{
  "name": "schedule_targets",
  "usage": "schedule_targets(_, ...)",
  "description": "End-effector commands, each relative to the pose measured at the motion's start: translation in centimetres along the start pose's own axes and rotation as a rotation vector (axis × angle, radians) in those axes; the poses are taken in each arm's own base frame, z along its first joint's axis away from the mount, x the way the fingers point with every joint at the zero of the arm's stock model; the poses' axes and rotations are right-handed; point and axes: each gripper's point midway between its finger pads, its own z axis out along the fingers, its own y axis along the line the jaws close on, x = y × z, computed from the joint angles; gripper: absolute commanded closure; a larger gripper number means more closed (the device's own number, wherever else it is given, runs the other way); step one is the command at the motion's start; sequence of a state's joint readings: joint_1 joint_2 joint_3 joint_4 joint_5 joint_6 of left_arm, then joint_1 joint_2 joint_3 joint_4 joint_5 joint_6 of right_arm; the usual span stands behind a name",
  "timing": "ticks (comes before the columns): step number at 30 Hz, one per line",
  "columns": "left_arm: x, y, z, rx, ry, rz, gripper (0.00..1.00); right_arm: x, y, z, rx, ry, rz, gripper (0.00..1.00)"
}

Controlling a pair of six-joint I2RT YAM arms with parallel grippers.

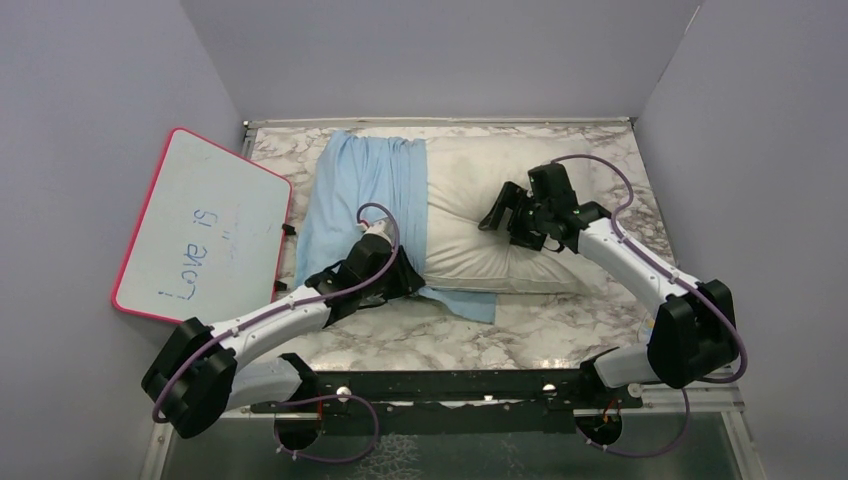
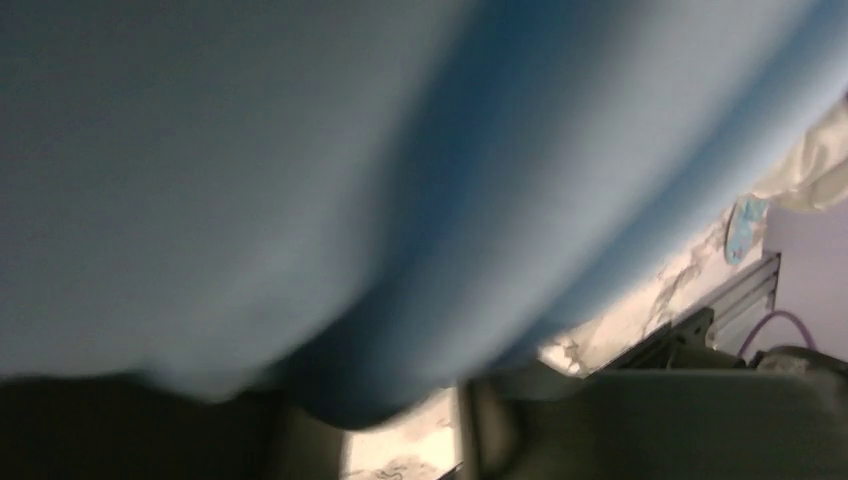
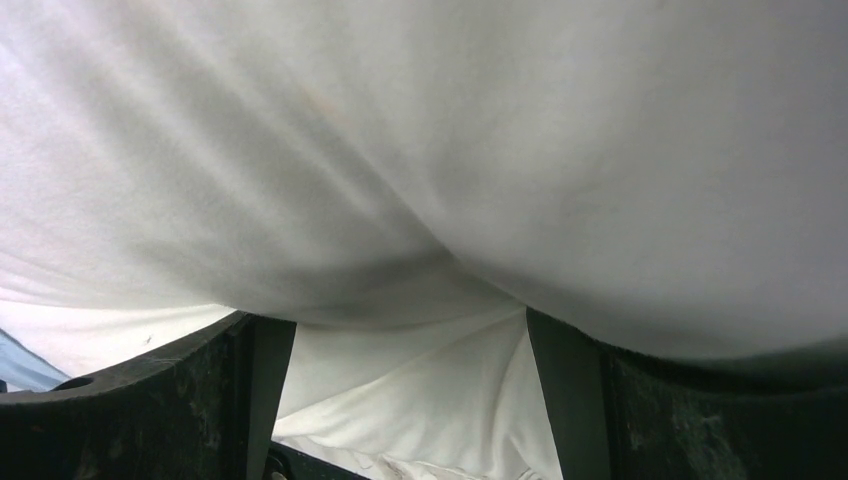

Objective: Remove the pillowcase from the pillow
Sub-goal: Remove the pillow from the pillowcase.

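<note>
The left gripper [image 1: 395, 278] sat at the near hem of the pillowcase [image 1: 360, 190], blue cloth hiding whether its jaws gripped. Beyond, the right gripper [image 1: 500, 215] pressed wide-open jaws onto the half-bared pillow [image 1: 470, 175]; a whiteboard [image 1: 200, 225] leaned at left.

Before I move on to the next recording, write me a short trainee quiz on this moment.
1. True or false: the pillowcase covers the whole pillow.
2. The right arm's jaws sit on: A) the bare pillow, B) the pillowcase, C) neither.
3. Fill in: the whiteboard by the left wall has a ___ rim.
Key: 1 false; 2 A; 3 pink.
</note>
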State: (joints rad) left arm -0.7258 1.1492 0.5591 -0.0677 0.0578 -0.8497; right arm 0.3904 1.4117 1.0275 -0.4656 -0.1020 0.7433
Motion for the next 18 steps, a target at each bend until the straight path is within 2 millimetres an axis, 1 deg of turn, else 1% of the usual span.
schedule_targets(1, -1.5, 3.1, 0.6, -0.131, -0.112, 0.012, 0.75, 2.6, -4.8, 0.5, 0.162, 0.074, 0.015, 0.11)
schedule_targets(2, -1.5, 3.8, 0.5, -0.166, -0.116, 0.02, 0.79, 2.6, -4.8, 0.6, 0.161, 0.075, 0.017, 0.11)
schedule_targets(4, -1.5, 5.0, -0.1, -0.224, -0.123, 0.033, 0.96, 2.6, -5.1, 0.8, 0.176, 0.077, 0.018, 0.11)
schedule_targets(5, -1.4, 5.6, -0.4, -0.25, -0.123, 0.038, 1.0, 2.6, -5.3, 0.8, 0.187, 0.075, 0.014, 0.11)
schedule_targets(10, -0.9, 7.8, -3.0, -0.336, -0.137, 0.053, 1.0, 2.1, -6.7, 1.1, 0.245, 0.055, 0.015, 0.11)
schedule_targets(13, -0.1, 9.8, -5.2, -0.424, -0.124, 0.062, 1.0, 2.0, -7.5, 1.3, 0.258, 0.064, 0.033, 0.12)
schedule_targets(16, -0.2, 11.8, -7.5, -0.52, -0.165, 0.051, 1.0, 1.9, -8.2, 1.5, 0.266, 0.063, 0.044, 0.13)
schedule_targets(17, -0.4, 12.0, -7.9, -0.528, -0.19, 0.031, 1.0, 1.8, -8.3, 1.5, 0.267, 0.064, 0.045, 0.13)
schedule_targets(18, -0.6, 11.5, -7.9, -0.502, -0.199, 0.033, 1.0, 1.7, -8.4, 1.5, 0.267, 0.061, 0.046, 0.13)
